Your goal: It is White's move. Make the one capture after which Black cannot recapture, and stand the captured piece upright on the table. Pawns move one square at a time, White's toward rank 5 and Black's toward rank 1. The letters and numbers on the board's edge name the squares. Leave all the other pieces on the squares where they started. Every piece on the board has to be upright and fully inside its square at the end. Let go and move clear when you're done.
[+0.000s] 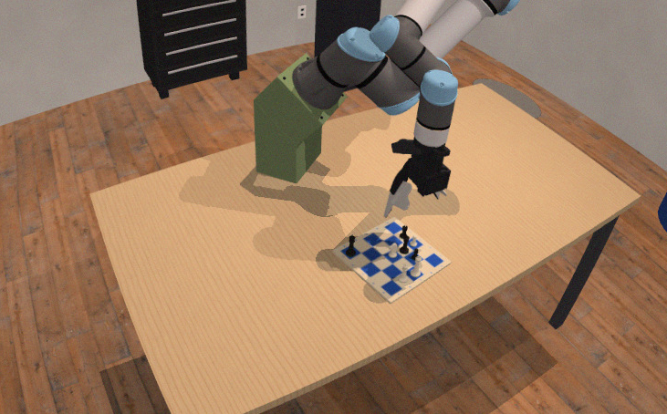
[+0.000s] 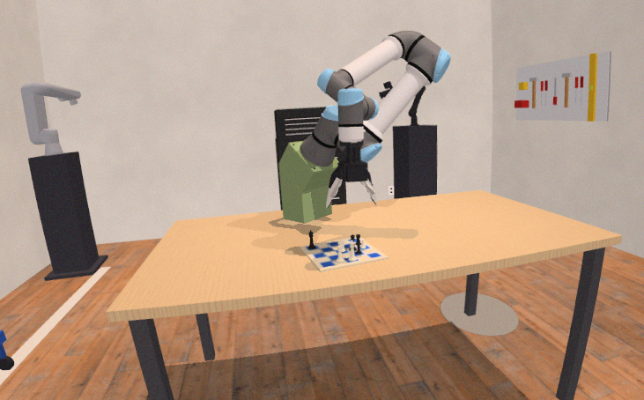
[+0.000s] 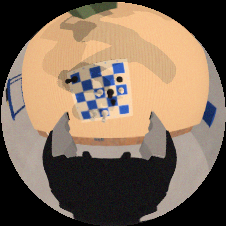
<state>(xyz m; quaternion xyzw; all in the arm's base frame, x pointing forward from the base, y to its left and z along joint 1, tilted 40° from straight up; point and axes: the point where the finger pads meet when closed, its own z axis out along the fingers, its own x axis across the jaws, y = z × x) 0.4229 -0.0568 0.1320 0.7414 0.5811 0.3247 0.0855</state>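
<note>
The blue and cream board (image 1: 391, 287) (image 2: 328, 264) (image 3: 124, 109) lies on the table with upright pieces. A tall black piece (image 1: 351, 247) (image 2: 311, 240) (image 3: 71, 80) stands alone at one corner. Another tall black piece (image 1: 404, 245) (image 3: 110, 93) stands among the others, near a black piece (image 1: 404, 232) (image 3: 119, 79) and a small black piece (image 1: 415, 254) (image 3: 113, 102). White pieces are a central one (image 1: 392, 251) (image 3: 99, 93), a small one (image 1: 413, 241) (image 3: 121, 90), and two near one edge (image 1: 416, 267) (image 1: 403, 274). My gripper (image 1: 414, 205) (image 2: 351, 204) is open and empty, high above the table. Square labels are unreadable.
The green robot base (image 1: 284, 133) (image 2: 304, 191) stands on the table (image 1: 223, 308) (image 2: 204, 268) behind the board. The arm's shadow falls across part of the board and the table beside it. Cabinets and pedestals stand beyond the table.
</note>
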